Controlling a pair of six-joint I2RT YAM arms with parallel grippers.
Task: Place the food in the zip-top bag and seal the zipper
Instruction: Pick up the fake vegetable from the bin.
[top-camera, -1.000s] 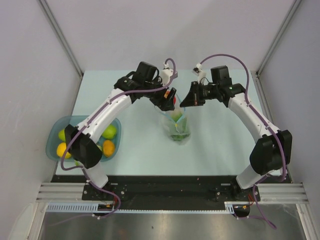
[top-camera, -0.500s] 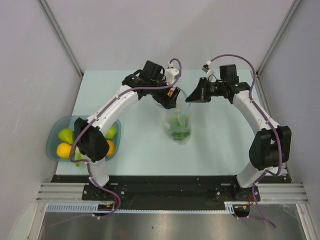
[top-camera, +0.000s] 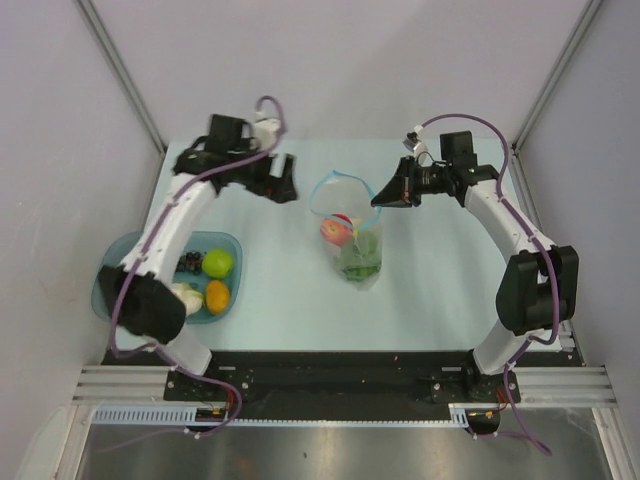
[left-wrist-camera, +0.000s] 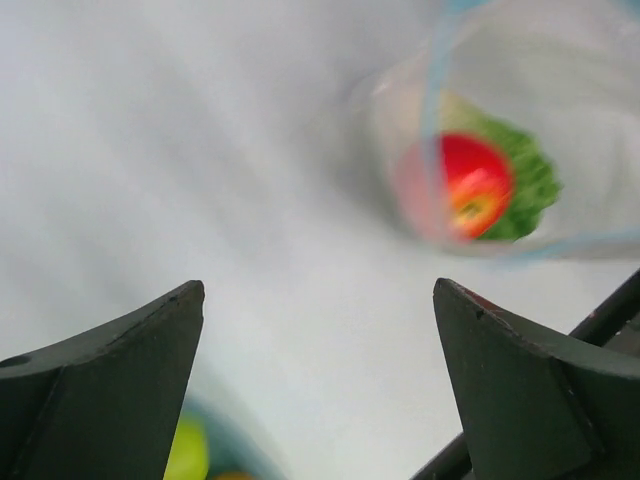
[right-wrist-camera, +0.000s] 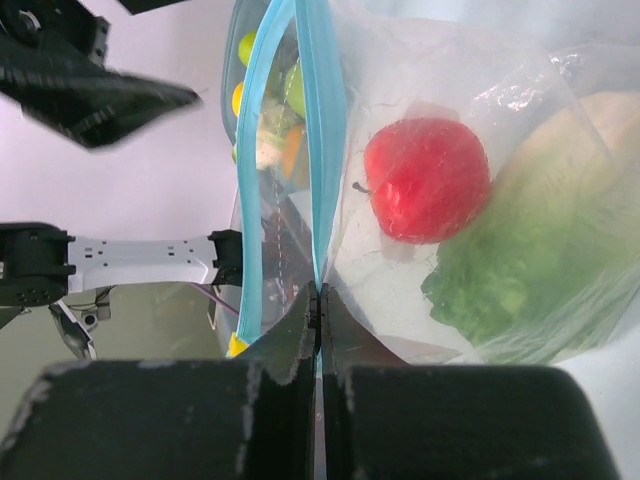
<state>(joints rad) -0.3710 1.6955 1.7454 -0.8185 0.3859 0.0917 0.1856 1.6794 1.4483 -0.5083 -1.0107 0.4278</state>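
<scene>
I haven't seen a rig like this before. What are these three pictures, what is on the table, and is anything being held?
Two robot arms are bolted at the near edge of a pale table. One picture looks down on both from above. The other two come from a camera on each wrist, looking past that arm's own fingers. The right gripper is shut on the blue zipper of the clear zip-top bag, holding its mouth up. Inside are a red apple and lettuce. The left gripper is open and empty, off to the bag's side. A teal bowl holds a green fruit and an orange fruit.
</scene>
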